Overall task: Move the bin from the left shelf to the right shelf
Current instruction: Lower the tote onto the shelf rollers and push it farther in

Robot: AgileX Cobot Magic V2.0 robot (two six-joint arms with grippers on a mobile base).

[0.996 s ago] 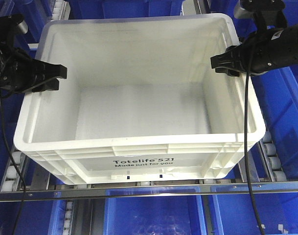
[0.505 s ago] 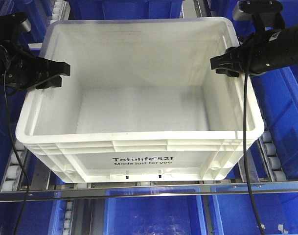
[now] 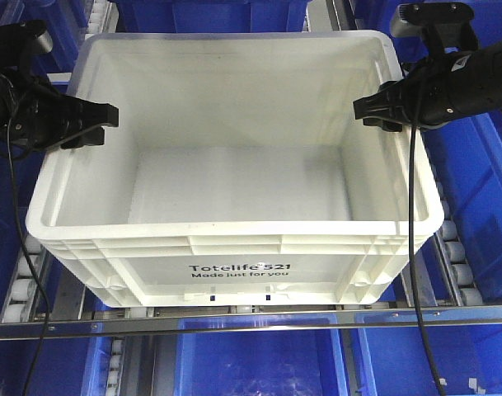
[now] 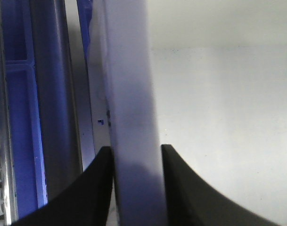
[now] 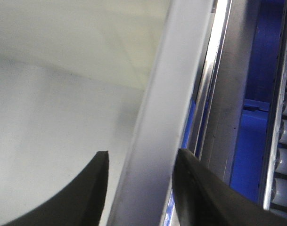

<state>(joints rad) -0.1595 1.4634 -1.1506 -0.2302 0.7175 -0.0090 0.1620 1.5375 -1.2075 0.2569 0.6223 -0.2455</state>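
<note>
I have the bin (image 3: 234, 198) gripped by both side walls, left hand (image 3: 90, 124) and right hand (image 3: 374, 107) each pinching the rim, so it lifts level off the roller shelf (image 3: 448, 272).

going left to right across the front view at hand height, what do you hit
left hand → white bin → right hand → blue bin

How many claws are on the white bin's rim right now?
2. The left claw straddles the bin at its left rim; the right claw straddles its right rim. Both wrist views show a finger either side of the wall.
</note>
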